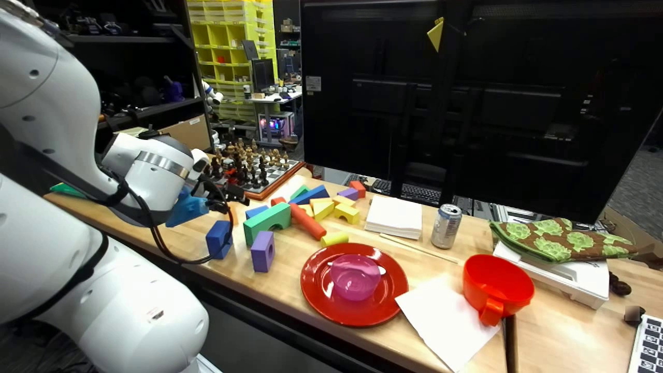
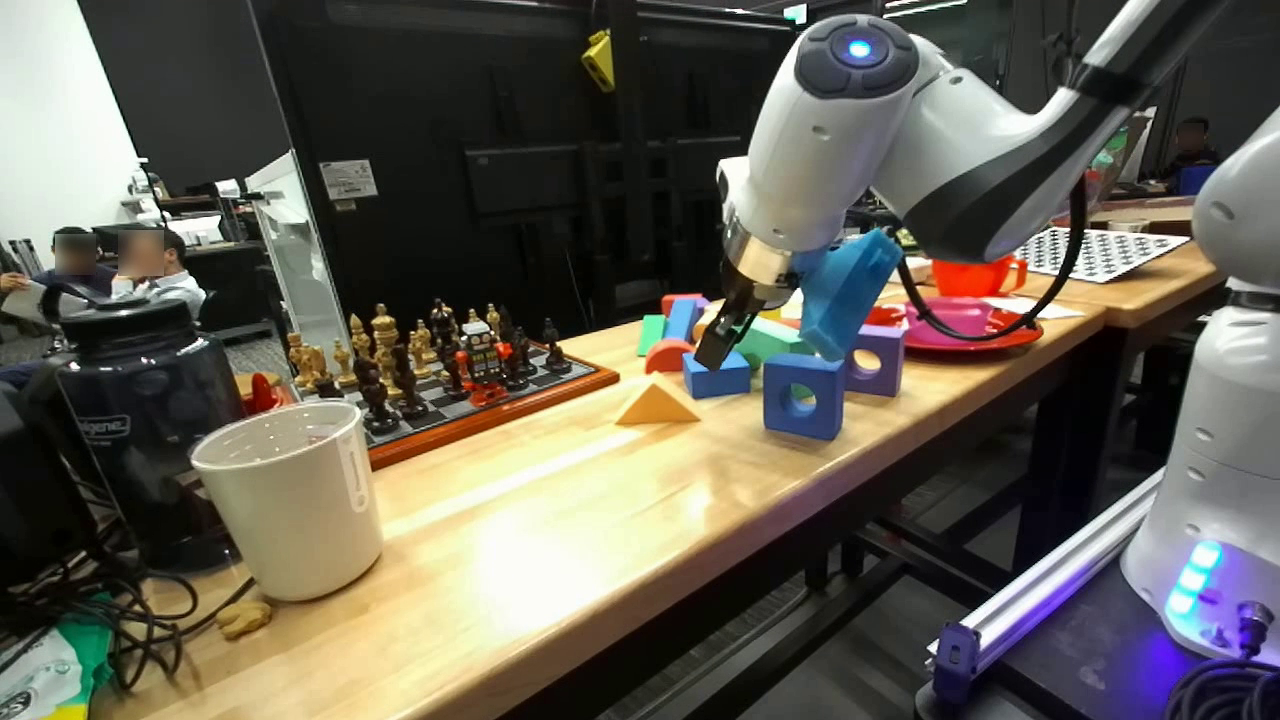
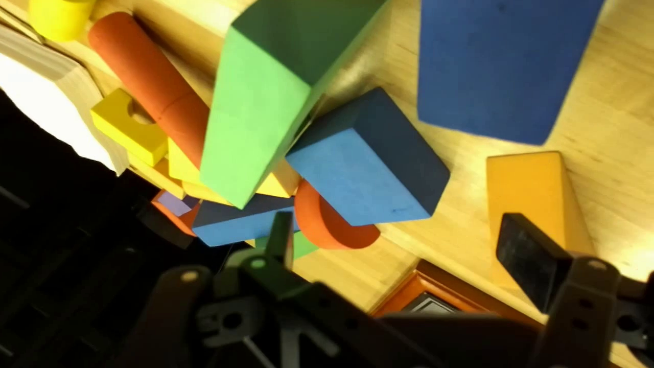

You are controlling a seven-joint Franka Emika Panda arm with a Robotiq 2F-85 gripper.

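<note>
My tool [image 3: 406, 248] stands wide open with nothing in its grasp, hanging over the table [image 2: 600, 495], and what looks nearest beneath it is the solid blue block [image 3: 363, 176], lying on the wood between the green arch block [image 3: 258, 120] and the orange triangular block [image 3: 526, 197], just beside the red arch [image 3: 347, 230]. I judge it to be coloured foam: light, soft, easy to squash, a little grippy on its faces. I'd take hold squarely across two opposite flat sides near the middle, clear of the green arch block crowding it.
</note>
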